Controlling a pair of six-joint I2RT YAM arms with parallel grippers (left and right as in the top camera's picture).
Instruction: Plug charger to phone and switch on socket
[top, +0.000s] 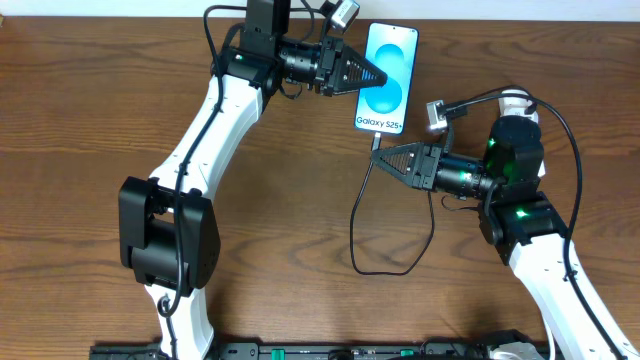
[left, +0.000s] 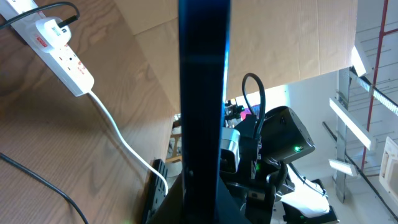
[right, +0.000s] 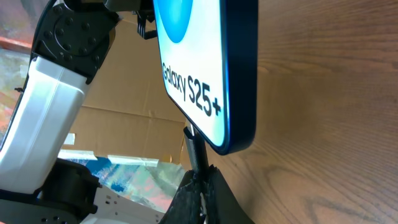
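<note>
- Left gripper (top: 383, 77): closed narrow on the left long edge of the phone (top: 398, 50). In the left wrist view the phone's dark edge ran as 1 upright bar between the fingers.
- Phone: at the far middle of the table (top: 80, 100), screen up and lit blue-teal. The short end with the dark "Galaxy S25+" text pointed toward the right arm. It was lifted off the wood.
- Right gripper (top: 380, 156): pinched shut on the plug end of the charger (top: 353, 230), just beside the phone's text end. In the right wrist view the small black tip stood out past the closed fingers and met the phone's lower edge. How deep it sat in the port I could not tell.
- Charger cable: thin and black, it ran from the plug toward the near edge of the table and curved back in 1 loose loop under the right arm.
- Socket (left: 65, 53): seen in the left wrist view, flat on the wood at the upper left, well apart from the phone. A white plug (left: 48, 28) with a black lead sat in it. A white cord (left: 121, 137) trailed from its near end. Switch position was too small to read.
</note>
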